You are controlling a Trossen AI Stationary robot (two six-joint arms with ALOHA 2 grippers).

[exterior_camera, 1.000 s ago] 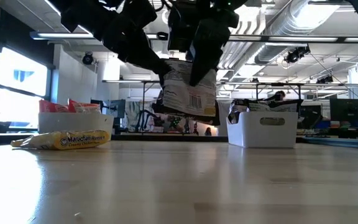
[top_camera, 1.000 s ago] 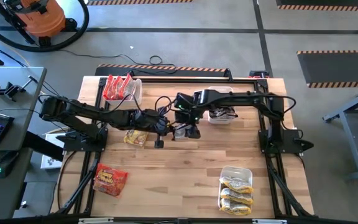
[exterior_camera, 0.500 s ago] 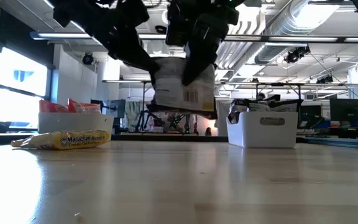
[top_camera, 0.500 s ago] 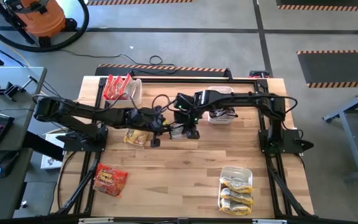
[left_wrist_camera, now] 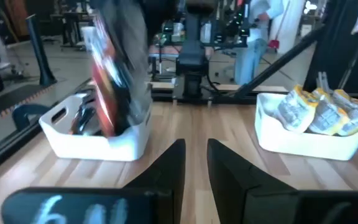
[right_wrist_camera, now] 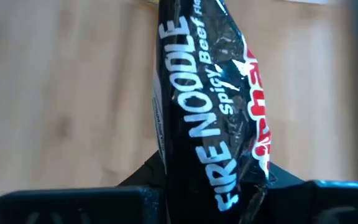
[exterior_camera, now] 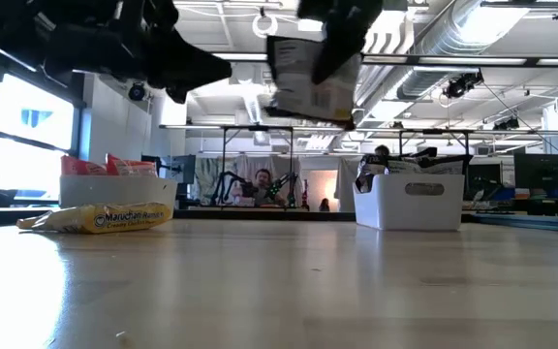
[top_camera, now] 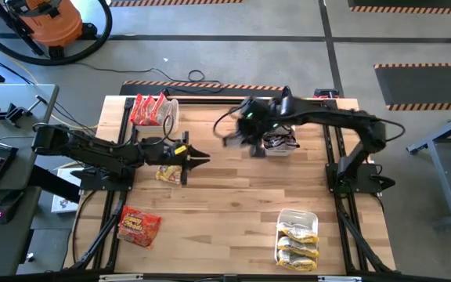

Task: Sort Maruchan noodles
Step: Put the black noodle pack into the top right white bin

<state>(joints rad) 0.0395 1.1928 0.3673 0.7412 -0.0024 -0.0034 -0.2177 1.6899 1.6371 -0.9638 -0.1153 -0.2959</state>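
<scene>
My right gripper (top_camera: pixel 247 138) is shut on a dark "Fire Noodle" packet (right_wrist_camera: pixel 210 99), black with red print, held high over the table beside a white bin (top_camera: pixel 286 150) of dark packets. The packet also shows in the low view (exterior_camera: pixel 310 73) and in the left wrist view (left_wrist_camera: pixel 114 81). My left gripper (top_camera: pixel 200 160) is empty at the table's left middle, its fingers a small way apart (left_wrist_camera: pixel 196 158). A yellow packet (top_camera: pixel 171 173) lies flat on the table by it. A red-orange packet (top_camera: pixel 138 225) lies flat near the front left. My right gripper pinches one end of the dark packet (right_wrist_camera: pixel 219 186) between its two fingers, coming from above. The packet hangs below the fingers, tilted and lifted clear of the table (exterior_camera: pixel 303 92).
A white bin with red packets (top_camera: pixel 153 110) stands at the far left. A white bin with yellow packets (top_camera: pixel 297 235) stands at the near right. The bare wood in the middle of the table (top_camera: pixel 241 204) is free room. A person sits in the room beyond (exterior_camera: pixel 263 182).
My left gripper has come away from the dark packet and drawn back toward the table's left edge. My right gripper has carried the packet up and toward the far right, close to the bin of dark packets. The packet has stayed hanging below it.
</scene>
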